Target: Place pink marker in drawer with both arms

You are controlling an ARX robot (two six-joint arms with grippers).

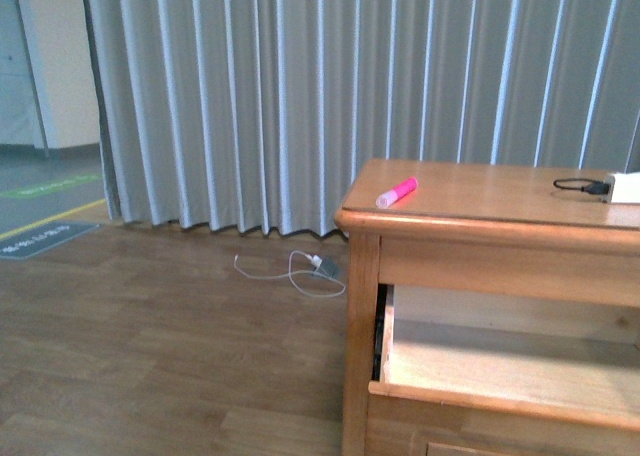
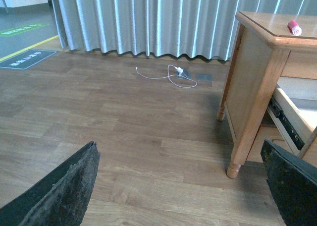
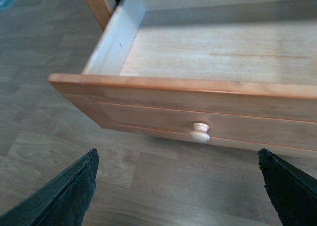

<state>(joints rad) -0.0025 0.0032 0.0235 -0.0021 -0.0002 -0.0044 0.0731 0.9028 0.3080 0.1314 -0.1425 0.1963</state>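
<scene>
The pink marker (image 1: 397, 192) lies on the top of the wooden dresser (image 1: 480, 201), near its left front corner; the left wrist view shows its end (image 2: 294, 27) there too. The drawer (image 1: 500, 371) is pulled out, its pale inside bare (image 3: 213, 50), its round knob (image 3: 200, 133) facing my right gripper. My right gripper (image 3: 178, 186) is open, low over the floor just in front of that knob. My left gripper (image 2: 181, 186) is open above the floor, left of the dresser's front leg (image 2: 237, 156). Neither arm shows in the front view.
A white charger and cable (image 1: 300, 268) lie on the wood floor by the grey curtain (image 1: 300, 96). A black cable (image 1: 585, 186) and a white object (image 1: 625, 188) sit on the dresser top at the right. Open floor spreads left of the dresser.
</scene>
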